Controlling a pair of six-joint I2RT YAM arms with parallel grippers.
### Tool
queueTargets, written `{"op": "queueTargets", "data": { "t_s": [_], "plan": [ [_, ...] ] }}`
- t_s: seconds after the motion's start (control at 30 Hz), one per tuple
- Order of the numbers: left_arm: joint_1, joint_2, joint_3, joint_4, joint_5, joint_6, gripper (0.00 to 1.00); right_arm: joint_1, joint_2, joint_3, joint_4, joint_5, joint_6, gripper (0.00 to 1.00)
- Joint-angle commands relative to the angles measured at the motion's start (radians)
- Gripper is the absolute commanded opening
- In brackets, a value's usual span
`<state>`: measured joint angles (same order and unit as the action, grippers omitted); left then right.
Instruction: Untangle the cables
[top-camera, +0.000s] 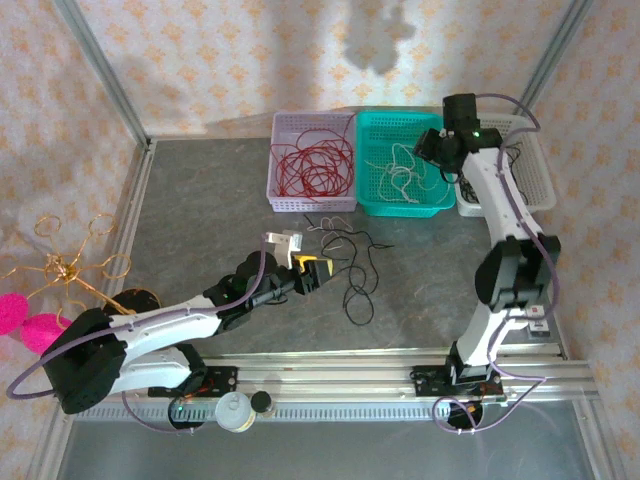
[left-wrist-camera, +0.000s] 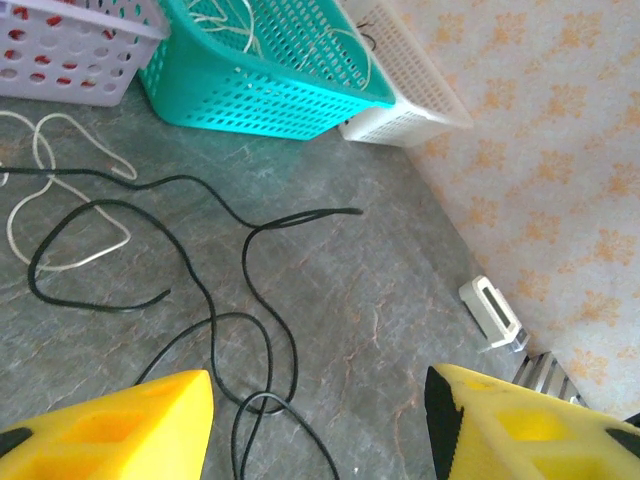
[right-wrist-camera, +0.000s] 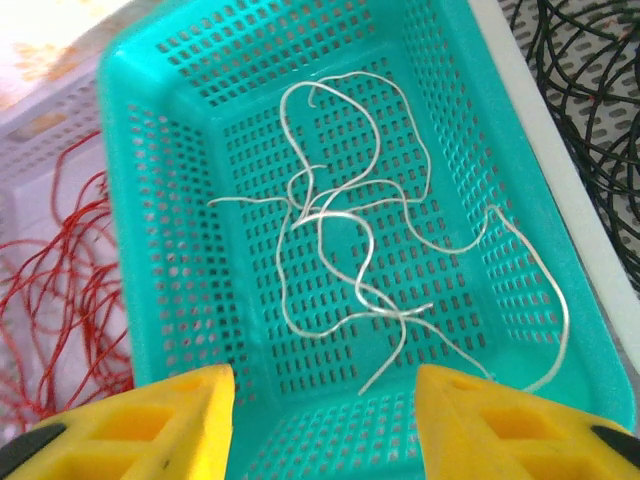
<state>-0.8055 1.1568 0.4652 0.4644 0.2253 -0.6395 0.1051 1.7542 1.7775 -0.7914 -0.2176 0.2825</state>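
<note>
We start with the grey table (top-camera: 200, 200), where three baskets sit side by side along the far edge. The lilac basket (top-camera: 290, 205) holds the red cables (top-camera: 315, 165), the teal basket (top-camera: 405, 208) holds the white cables (right-wrist-camera: 320, 215), and the white basket (top-camera: 540, 190) holds the black cables (right-wrist-camera: 590, 90). What is left to sort lies on the bare table in front of them. There is a long black cable (left-wrist-camera: 247, 270) in loose loops, with a white strand (left-wrist-camera: 38, 150) curling just beside it and apparently crossing it. Our right claw (right-wrist-camera: 325, 400) hangs over the teal basket with its fingers apart and nothing between them. Our left claw (left-wrist-camera: 320, 400) hovers well above the table by the black cable, also spread and empty. We judge these cables to be very light, thin and limp, so they will drape and drag rather than keep a shape. They may also slip out of a loose pinch. A loop lifted in the middle could pull its neighbour along. We would therefore pinch the black cable on a single strand near its free end, clear of the white strand, and draw it out slowly.
</note>
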Motion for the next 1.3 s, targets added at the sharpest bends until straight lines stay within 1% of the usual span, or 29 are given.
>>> {"op": "queueTargets", "data": {
  "t_s": [0.0,0.1,0.2,0.3,0.37,0.43,0.5,0.6,0.67,0.77,0.87,0.97,1.07,1.17,1.27],
  "plan": [
    [-0.008,-0.05,0.02,-0.081,-0.035,-0.023,0.58,0.073,-0.165,-0.145,0.046,-0.077,-0.034,0.5],
    [-0.002,-0.096,0.005,-0.152,-0.047,-0.05,0.58,0.15,-0.277,-0.342,0.09,-0.058,0.002,0.5],
    [0.009,-0.134,0.003,-0.238,-0.049,-0.064,0.58,0.174,-0.36,-0.533,0.119,-0.109,0.078,0.51],
    [0.026,-0.173,0.007,-0.323,-0.057,-0.07,0.58,0.187,-0.426,-0.69,0.173,-0.13,0.132,0.56],
    [0.039,-0.205,0.006,-0.357,-0.064,-0.075,0.58,0.186,-0.447,-0.766,0.221,-0.146,0.177,0.58],
    [0.051,-0.235,0.001,-0.377,-0.07,-0.08,0.58,0.187,-0.453,-0.83,0.303,-0.192,0.248,0.59],
    [0.063,-0.258,-0.001,-0.394,-0.076,-0.084,0.58,0.185,-0.443,-0.885,0.395,-0.247,0.363,0.59],
    [0.065,-0.273,-0.002,-0.403,-0.078,-0.09,0.58,0.186,-0.416,-0.942,0.501,-0.284,0.542,0.59],
    [0.066,-0.279,-0.004,-0.401,-0.075,-0.095,0.58,0.186,-0.405,-0.972,0.56,-0.293,0.632,0.59],
    [0.066,-0.287,-0.011,-0.395,-0.077,-0.101,0.58,0.186,-0.394,-1.01,0.63,-0.296,0.719,0.56],
    [0.065,-0.295,-0.018,-0.39,-0.082,-0.104,0.58,0.186,-0.381,-1.043,0.669,-0.288,0.765,0.55],
    [0.065,-0.298,-0.026,-0.376,-0.083,-0.104,0.58,0.188,-0.366,-1.08,0.737,-0.292,0.803,0.48],
    [0.065,-0.286,-0.024,-0.368,-0.078,-0.101,0.58,0.186,-0.352,-1.088,0.776,-0.292,0.819,0.36],
    [0.065,-0.269,-0.016,-0.366,-0.07,-0.09,0.58,0.188,-0.352,-1.087,0.768,-0.258,0.792,0.24],
    [0.065,-0.258,-0.007,-0.363,-0.069,-0.083,0.58,0.189,-0.352,-1.091,0.761,-0.245,0.764,0.14]
  ]
}}
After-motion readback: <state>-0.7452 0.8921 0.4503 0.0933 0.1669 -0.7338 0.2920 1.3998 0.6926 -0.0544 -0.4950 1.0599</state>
